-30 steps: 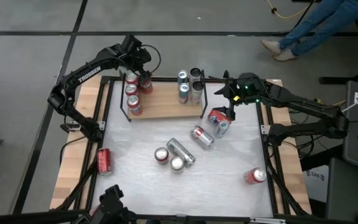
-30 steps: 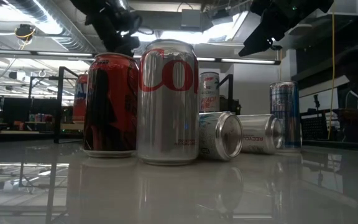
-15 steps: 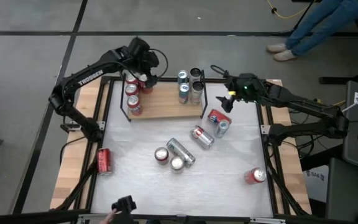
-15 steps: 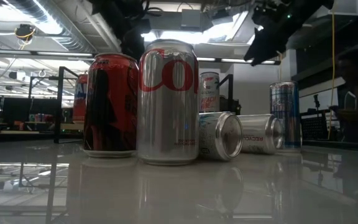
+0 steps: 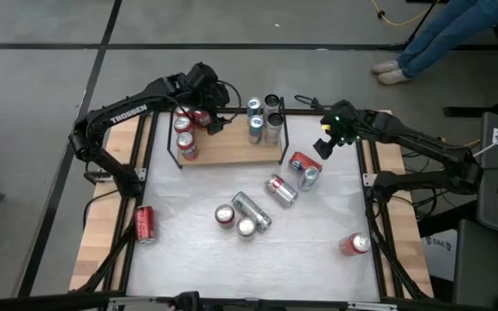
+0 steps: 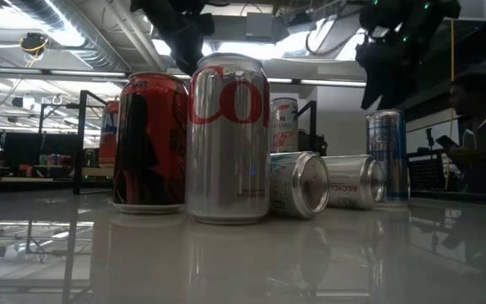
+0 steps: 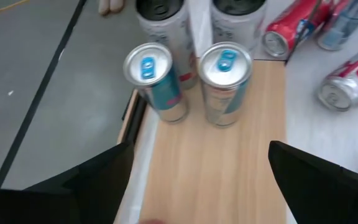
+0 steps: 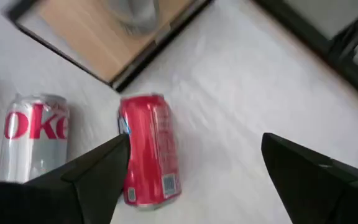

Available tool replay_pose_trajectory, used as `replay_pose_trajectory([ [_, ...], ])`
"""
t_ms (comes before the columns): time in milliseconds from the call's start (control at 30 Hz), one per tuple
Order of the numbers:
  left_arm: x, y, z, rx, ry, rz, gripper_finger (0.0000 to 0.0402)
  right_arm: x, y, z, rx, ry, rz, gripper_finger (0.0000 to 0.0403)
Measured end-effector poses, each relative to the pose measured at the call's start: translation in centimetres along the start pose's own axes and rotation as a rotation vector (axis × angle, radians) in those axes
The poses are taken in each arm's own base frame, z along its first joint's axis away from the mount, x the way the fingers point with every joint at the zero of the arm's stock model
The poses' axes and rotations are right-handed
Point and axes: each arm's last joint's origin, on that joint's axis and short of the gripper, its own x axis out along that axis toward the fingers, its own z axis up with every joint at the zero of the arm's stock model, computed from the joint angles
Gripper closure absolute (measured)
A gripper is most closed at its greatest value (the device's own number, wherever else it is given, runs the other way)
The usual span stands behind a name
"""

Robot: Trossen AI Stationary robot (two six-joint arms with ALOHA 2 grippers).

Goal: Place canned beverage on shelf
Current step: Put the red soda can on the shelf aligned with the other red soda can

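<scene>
The left gripper [image 5: 217, 111] has swung right over the shelf [image 5: 227, 147], away from the red cans [image 5: 182, 128]. The right gripper [image 5: 327, 144] has drawn back right, off the fallen cans [image 5: 303, 167].

Wooden shelf [image 5: 227, 147], upright cans [image 5: 187, 145] at both ends

The white table [image 5: 188, 250] has a strip of light wood [image 5: 102, 233] along its left edge. Past its far right corner, a person's legs [image 5: 439, 34] in blue jeans and pale shoes [image 5: 393, 76] rest on the grey floor [image 5: 24, 86], near a yellow cable [image 5: 387, 17].
</scene>
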Motion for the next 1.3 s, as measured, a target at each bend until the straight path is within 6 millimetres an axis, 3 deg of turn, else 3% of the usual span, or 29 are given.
replay_pose_trajectory([
  [233, 0.1, -1.1, 0.4, 0.027, -0.006, -0.024, 0.0037, 3.1, -0.6, 0.6, 0.016, 0.138, 0.103, 0.0049],
  [533, 0.1, -1.7, 0.6, 0.041, -0.009, -0.036, 0.0037, 6.5, -0.6, 0.9, -0.005, 0.261, 0.100, 0.0049],
  [1000, 0.2, -1.7, 0.6, 0.041, -0.008, -0.035, 0.0037, 8.0, -0.4, 0.7, -0.058, 0.321, 0.174, 0.0049],
  [1300, 0.2, -1.7, 0.6, 0.041, -0.008, -0.035, 0.0037, 9.9, -0.6, -2.2, -0.066, 0.333, 0.267, 0.0049],
])
